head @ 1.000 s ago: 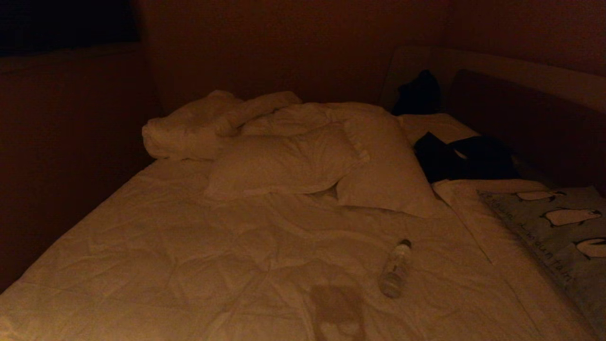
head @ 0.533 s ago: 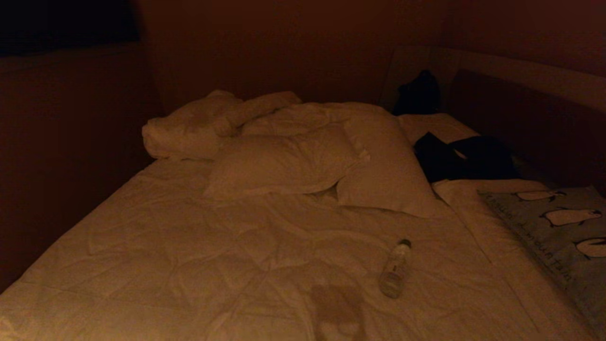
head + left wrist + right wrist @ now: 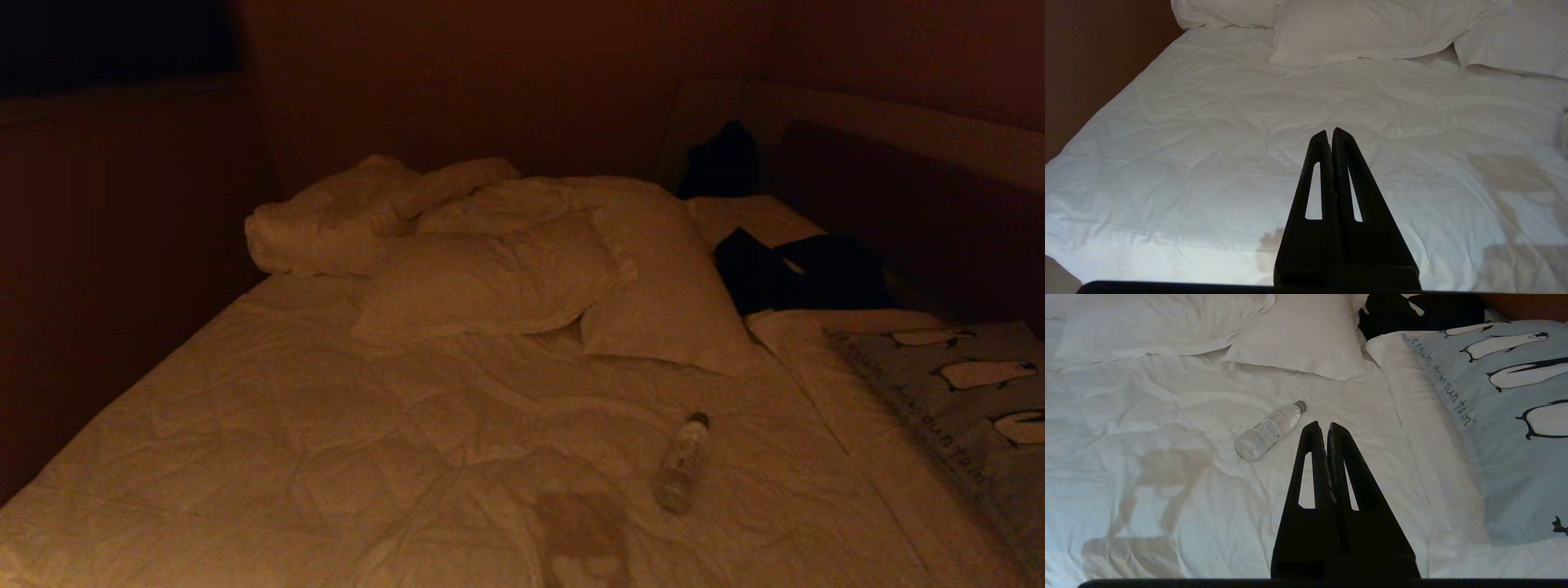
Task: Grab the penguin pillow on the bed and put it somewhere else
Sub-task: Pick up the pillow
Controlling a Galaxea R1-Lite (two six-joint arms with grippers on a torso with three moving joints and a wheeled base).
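Note:
The penguin pillow (image 3: 971,408), grey-blue with black-and-white penguins and dark lettering, lies at the right edge of the bed (image 3: 326,441); it also fills the right side of the right wrist view as the penguin pillow (image 3: 1506,416). Neither arm shows in the head view. My right gripper (image 3: 1323,425) is shut and empty above the bedding, short of the pillow and apart from it. Over bare white quilt my left gripper (image 3: 1329,132) is also shut and empty. The pillow's far right part runs out of view.
A clear plastic water bottle (image 3: 682,463) lies on the quilt near the front, also seen as the bottle (image 3: 1269,430). Two cream-white pillows (image 3: 490,282) and a rumpled duvet (image 3: 343,216) sit behind. Dark clothing (image 3: 796,273) lies by the headboard (image 3: 898,131).

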